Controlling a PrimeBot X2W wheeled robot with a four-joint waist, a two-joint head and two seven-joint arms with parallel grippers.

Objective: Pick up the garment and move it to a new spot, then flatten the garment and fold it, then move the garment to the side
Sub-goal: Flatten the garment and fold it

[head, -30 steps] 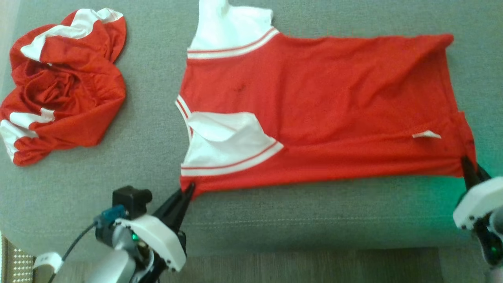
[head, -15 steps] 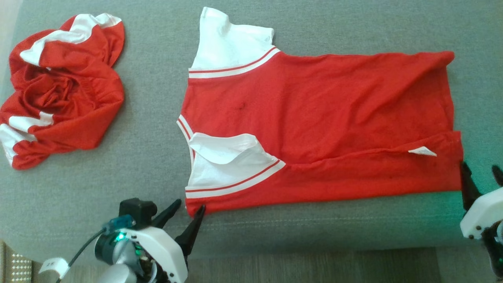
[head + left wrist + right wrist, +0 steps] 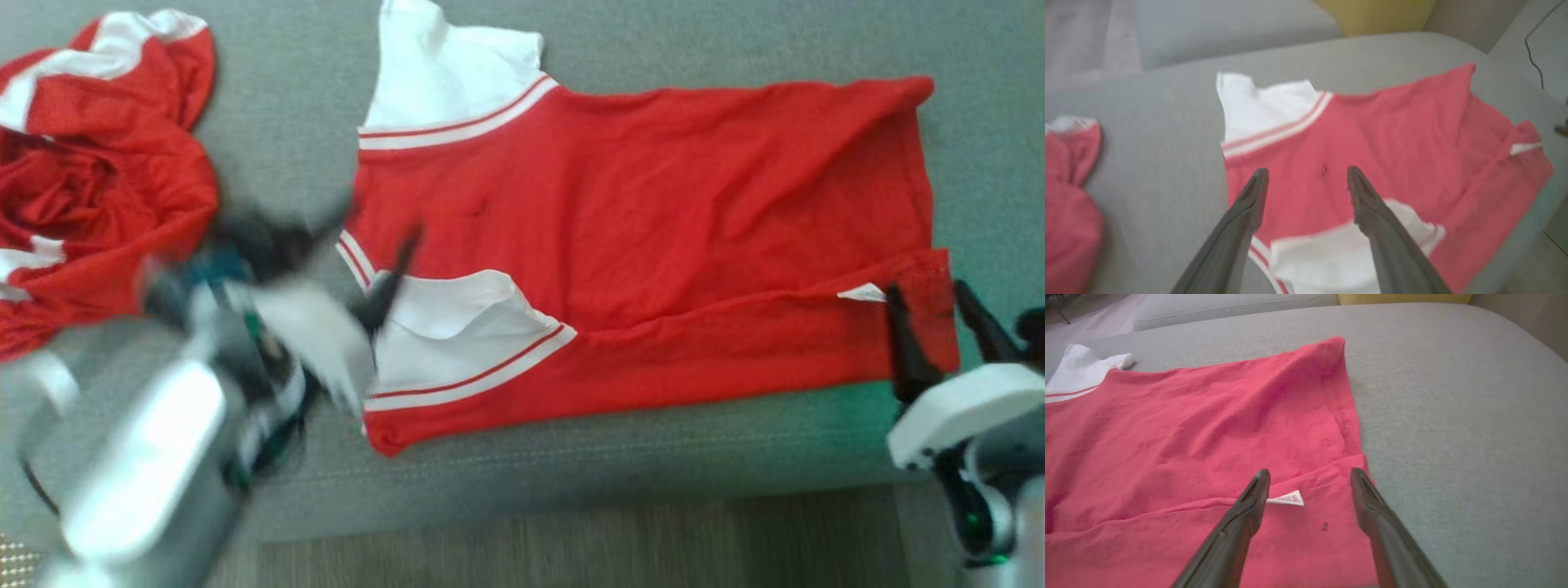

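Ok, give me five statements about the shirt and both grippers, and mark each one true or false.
1. The left gripper and the right gripper both stand open. True.
2. The shirt spread out flat is blue all over. False: it is red with white sleeves.
3. A crumpled garment lies to the robot's left of the shirt. True.
4. The right gripper is clamped on the shirt's hem. False: its fingers stand apart over the hem, beside the white tag, gripping nothing.
5. The shirt lies on a wooden table. False: it lies on a grey cushion.
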